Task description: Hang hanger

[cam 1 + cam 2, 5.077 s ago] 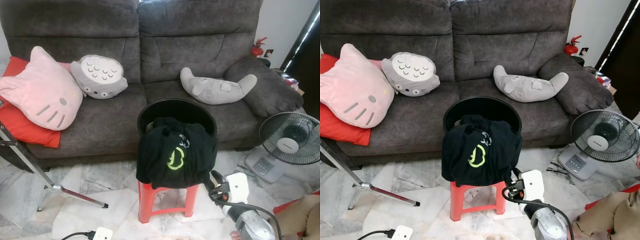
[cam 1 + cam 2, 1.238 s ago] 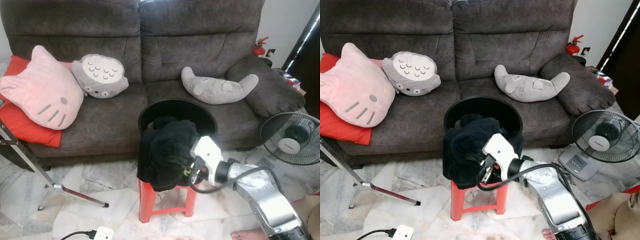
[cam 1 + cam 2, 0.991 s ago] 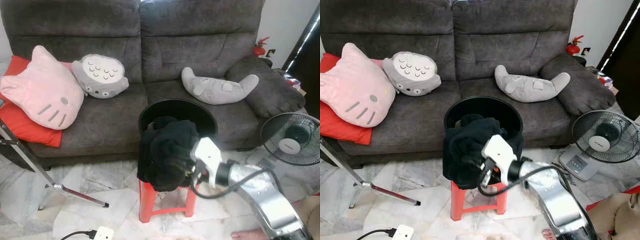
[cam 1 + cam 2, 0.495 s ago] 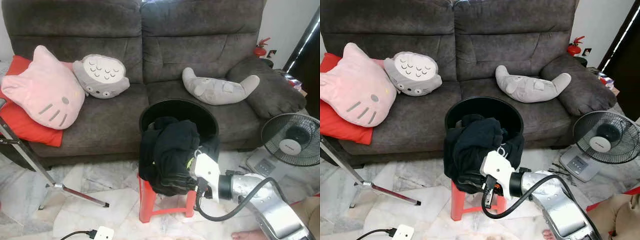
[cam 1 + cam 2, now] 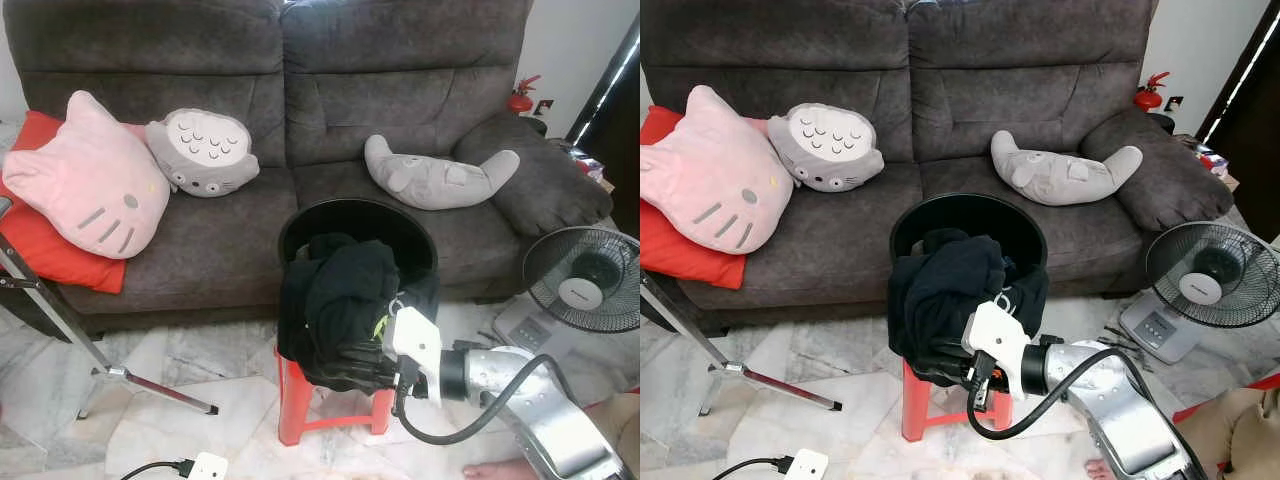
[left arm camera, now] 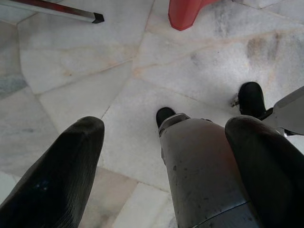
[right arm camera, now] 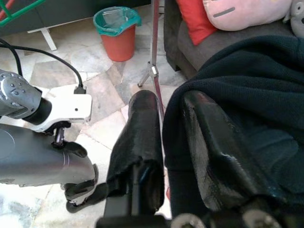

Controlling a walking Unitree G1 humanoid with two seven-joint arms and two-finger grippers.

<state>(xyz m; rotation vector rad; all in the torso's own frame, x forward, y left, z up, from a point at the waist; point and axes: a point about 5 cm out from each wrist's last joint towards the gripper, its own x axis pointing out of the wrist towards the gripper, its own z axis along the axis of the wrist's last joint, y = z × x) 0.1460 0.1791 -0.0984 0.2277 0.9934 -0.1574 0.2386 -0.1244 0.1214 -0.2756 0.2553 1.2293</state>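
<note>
Marble floor [image 5: 180,365] lies pale and open on the near left, and I have room there as far as the slanted tripod leg [image 5: 150,388] and my left gripper's white camera mount [image 5: 205,467] at the near edge. Behind everything runs the dark grey sofa [image 5: 300,90], its front edge just beyond the black round basket [image 5: 355,222]. That basket sits on a red stool [image 5: 300,400], and a black garment [image 5: 335,305] hangs over the basket's near rim.

My right gripper [image 5: 952,362] is at the garment's lower fold, above the stool seat. In the right wrist view its fingers [image 7: 140,137] are apart, the black cloth lying around the right-hand one only. I cannot make out a hanger itself; if one is there, the cloth covers it.

On the right, a standing fan [image 5: 585,290] is close to my right arm, and a person's bare foot [image 5: 487,468] and beige-clad leg [image 5: 628,430] sit at the near right corner. On the sofa lie a pink cat cushion [image 5: 85,190], a red cushion [image 5: 40,250], a grey round plush [image 5: 205,152] and a grey long plush [image 5: 440,178]. A red fire extinguisher [image 5: 518,95] stands far right.

The right wrist view adds a red bin with a green liner [image 7: 116,31] on the floor past the sofa's end. My left gripper [image 6: 166,166] hangs idle, fingers spread wide over marble, with the robot's own leg between them.
</note>
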